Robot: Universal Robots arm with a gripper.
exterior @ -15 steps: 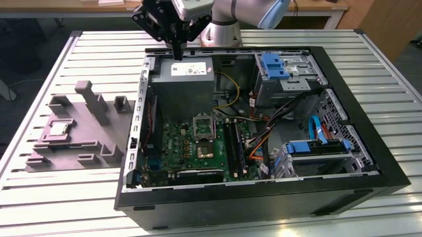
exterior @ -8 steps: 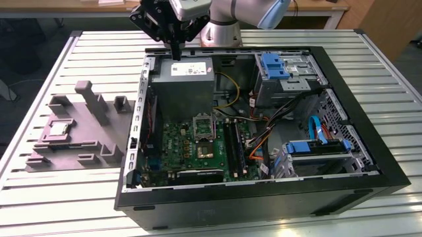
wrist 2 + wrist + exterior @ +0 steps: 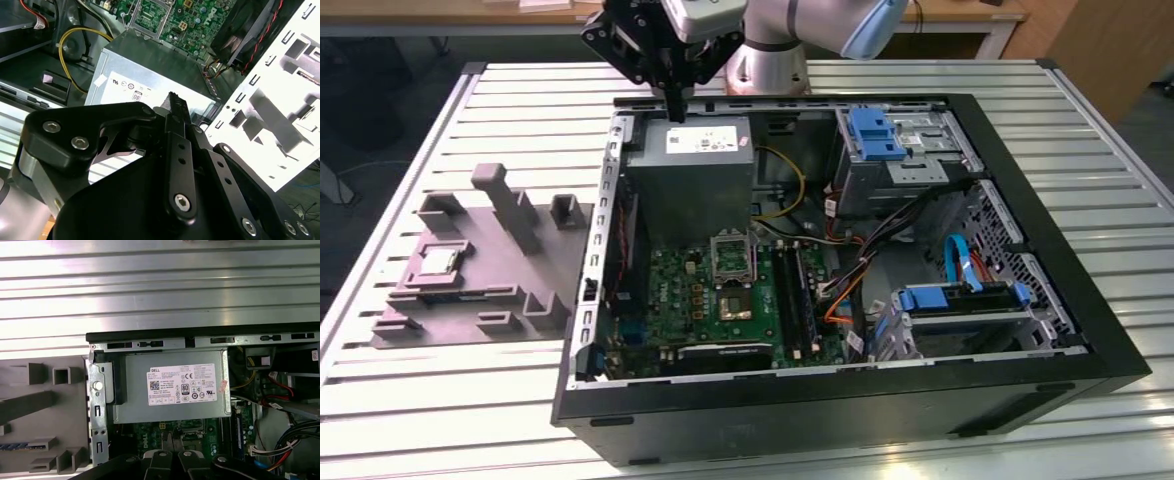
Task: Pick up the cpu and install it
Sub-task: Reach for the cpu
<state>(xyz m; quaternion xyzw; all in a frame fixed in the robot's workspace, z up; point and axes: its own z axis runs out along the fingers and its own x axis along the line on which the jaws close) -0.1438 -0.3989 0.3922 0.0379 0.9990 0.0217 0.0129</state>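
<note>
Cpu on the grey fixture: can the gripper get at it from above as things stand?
Probably yes. The cpu lies uncovered on the grey fixture outside the case, nothing above it; the gripper hangs over the power supply.

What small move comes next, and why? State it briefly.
Probably carry the pincer toward the exterior view's left, over the grey tray: it hangs shut above the power supply box, while the cpu lies on that tray and the socket looks empty.
</note>
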